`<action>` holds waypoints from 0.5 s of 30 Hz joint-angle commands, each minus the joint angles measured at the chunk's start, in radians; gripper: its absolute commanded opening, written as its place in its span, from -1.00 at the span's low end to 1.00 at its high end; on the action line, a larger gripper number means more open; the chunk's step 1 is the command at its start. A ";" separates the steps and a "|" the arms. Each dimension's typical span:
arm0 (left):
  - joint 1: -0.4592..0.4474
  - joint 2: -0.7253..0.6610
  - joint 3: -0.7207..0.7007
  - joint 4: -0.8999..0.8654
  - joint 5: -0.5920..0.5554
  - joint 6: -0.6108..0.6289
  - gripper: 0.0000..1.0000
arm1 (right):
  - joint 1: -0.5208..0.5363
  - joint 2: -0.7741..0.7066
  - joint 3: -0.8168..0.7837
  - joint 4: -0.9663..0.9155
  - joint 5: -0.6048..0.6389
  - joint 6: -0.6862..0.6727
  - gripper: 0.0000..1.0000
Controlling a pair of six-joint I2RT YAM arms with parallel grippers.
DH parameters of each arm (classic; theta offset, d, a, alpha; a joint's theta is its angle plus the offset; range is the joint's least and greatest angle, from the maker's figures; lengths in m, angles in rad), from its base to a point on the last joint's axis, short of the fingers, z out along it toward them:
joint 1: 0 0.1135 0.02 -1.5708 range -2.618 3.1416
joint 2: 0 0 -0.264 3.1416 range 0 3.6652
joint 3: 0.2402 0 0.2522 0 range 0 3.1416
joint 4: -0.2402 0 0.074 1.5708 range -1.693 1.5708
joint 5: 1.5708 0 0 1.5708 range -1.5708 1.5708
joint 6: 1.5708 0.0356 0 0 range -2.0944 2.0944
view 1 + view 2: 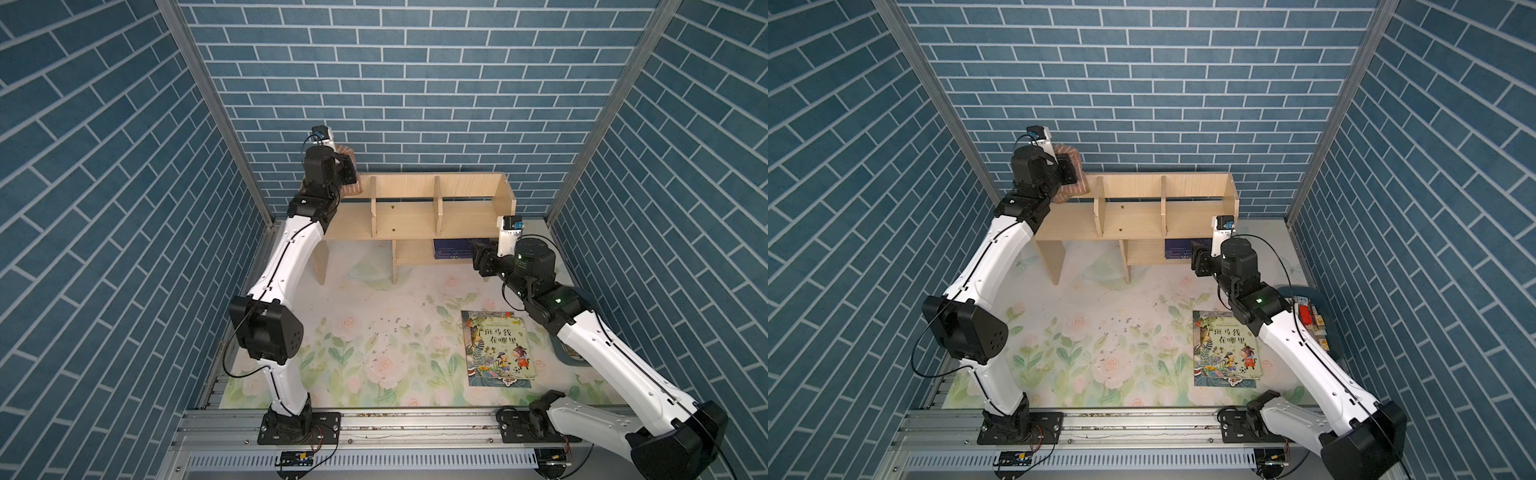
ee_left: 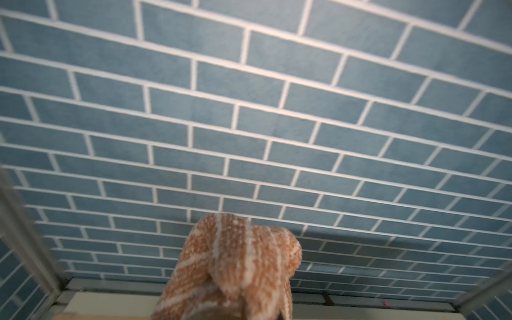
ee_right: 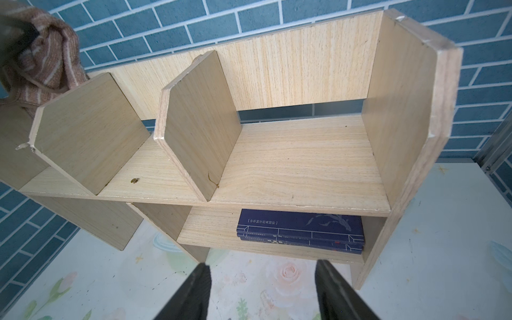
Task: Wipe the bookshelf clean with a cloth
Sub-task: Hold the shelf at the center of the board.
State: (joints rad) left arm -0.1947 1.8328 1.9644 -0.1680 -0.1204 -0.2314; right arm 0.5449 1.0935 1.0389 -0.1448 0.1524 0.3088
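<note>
Left end effector point(image 1: 1074, 172) pinching cloth point(image 2: 238, 257), wrist close-up

Cloth point(image 2: 235, 266): blurred in the left wrist view, lower part cut off by the edge. Bookshelf point(image 1: 415, 216): left end hidden behind left arm point(image 1: 291, 249).

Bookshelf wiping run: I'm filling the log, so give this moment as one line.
left gripper: shut on cloth at left end of bookshelf | right gripper: open, empty, facing blue books in lower cubby
</note>
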 commanded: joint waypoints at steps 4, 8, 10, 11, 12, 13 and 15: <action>0.081 -0.133 -0.106 -0.032 -0.119 -0.019 -1.00 | 0.000 -0.025 0.008 0.015 -0.013 0.003 0.26; 0.093 -0.163 -0.159 -0.023 -0.120 -0.036 -1.00 | 0.000 -0.026 0.000 0.020 -0.017 0.005 0.26; 0.093 -0.166 -0.185 -0.003 -0.082 -0.049 -1.00 | -0.001 -0.025 -0.005 0.023 -0.019 0.005 0.26; 0.093 -0.163 -0.192 0.003 -0.054 -0.058 -1.00 | -0.001 -0.025 -0.006 0.023 -0.020 0.005 0.26; 0.092 -0.157 -0.194 0.009 -0.026 -0.065 -1.00 | 0.000 -0.024 -0.007 0.023 -0.022 0.005 0.26; 0.092 -0.152 -0.195 0.015 0.001 -0.071 -1.00 | 0.000 -0.024 -0.007 0.022 -0.022 0.006 0.26; 0.089 -0.141 -0.192 0.023 0.044 -0.086 -1.00 | 0.000 -0.023 -0.008 0.022 -0.023 0.005 0.26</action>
State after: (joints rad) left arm -0.1032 1.6726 1.7847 -0.1764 -0.1528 -0.2867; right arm 0.5449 1.0863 1.0386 -0.1417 0.1390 0.3088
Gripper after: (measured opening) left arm 0.095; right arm 0.631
